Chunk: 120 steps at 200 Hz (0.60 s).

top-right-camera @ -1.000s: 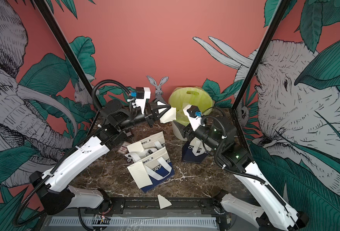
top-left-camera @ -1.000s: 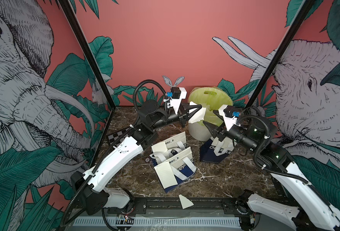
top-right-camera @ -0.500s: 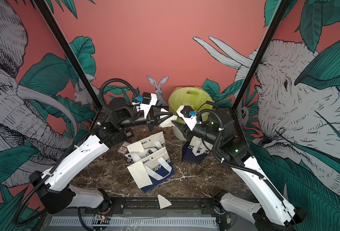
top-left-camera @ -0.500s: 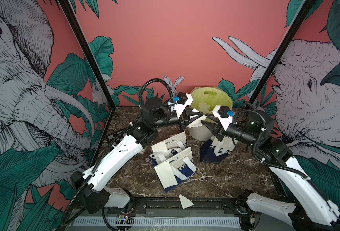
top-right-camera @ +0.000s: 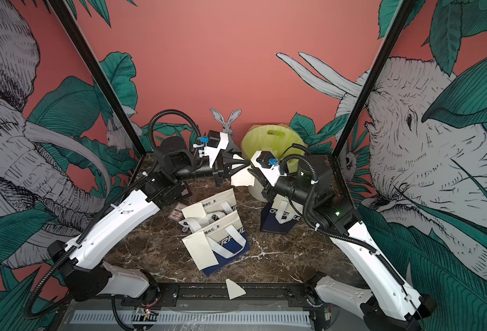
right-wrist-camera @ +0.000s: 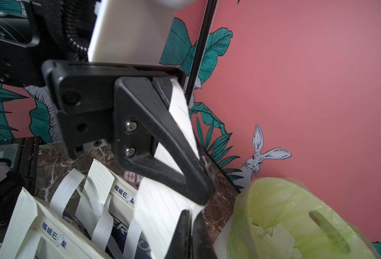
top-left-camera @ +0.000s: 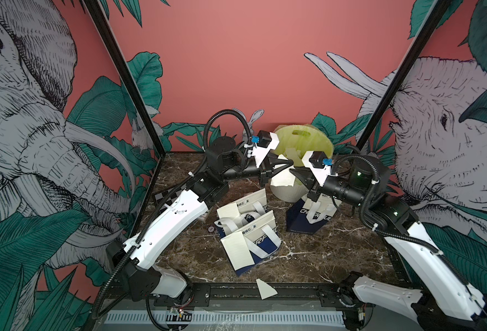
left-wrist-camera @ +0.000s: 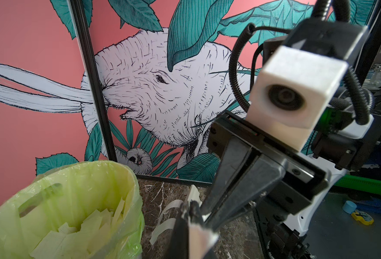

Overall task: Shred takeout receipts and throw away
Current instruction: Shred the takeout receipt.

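Both arms meet in the air over the back half of the table (top-left-camera: 322, 258), just in front of the bin (top-left-camera: 319, 143) with its green liner, which stands at the back edge. We see the left fingers (top-left-camera: 285, 165) closed on one takeout receipt (top-left-camera: 284, 181); the slip passes between their tips and hangs below them. The right fingers (top-left-camera: 298, 173) are closed too, pinching the same slip at its edge, tips nearly touching the left tips. In the right wrist view the paper's edge runs into their gap.

White shreds (left-wrist-camera: 79, 226) lie inside the liner. We count two more receipts lower down: one (top-left-camera: 238, 252) flat on the front tote bag (top-left-camera: 262, 243), one (top-left-camera: 228, 210) on the rear tote bag (top-left-camera: 252, 200). A navy bag (top-left-camera: 305, 220) stands upright under the right wrist. A torn white scrap (top-left-camera: 266, 289) lies on the black rail at the table's front edge.
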Tool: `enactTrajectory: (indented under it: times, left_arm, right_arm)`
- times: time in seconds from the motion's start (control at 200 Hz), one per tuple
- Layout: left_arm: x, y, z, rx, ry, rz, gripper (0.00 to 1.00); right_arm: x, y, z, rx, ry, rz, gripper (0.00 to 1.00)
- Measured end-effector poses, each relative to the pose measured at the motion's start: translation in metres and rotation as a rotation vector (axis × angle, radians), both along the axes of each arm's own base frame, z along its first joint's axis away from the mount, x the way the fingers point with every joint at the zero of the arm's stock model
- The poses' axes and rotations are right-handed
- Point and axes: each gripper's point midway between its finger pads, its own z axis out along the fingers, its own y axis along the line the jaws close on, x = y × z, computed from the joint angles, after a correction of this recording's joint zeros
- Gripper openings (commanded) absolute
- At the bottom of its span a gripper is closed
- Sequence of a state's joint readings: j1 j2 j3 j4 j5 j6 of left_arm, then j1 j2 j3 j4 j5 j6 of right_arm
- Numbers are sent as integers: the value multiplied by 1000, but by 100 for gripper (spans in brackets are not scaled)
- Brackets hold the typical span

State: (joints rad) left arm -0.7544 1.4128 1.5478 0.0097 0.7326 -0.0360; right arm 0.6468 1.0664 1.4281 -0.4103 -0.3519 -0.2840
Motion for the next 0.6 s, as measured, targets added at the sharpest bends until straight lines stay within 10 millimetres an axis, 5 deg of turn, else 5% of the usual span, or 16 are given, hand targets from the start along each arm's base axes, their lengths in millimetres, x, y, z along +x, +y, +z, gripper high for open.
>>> enactTrajectory:
  times: [0.27,0.6]
  left_arm:
    - [24,-12,-1,37,109,84,0]
    - [121,-37,-39,79,319,295,0]
  right_arm:
    - [12,-9,-3,-65,-102,-90,0]
    - [6,-7,-44,-169,-179,-94,0]
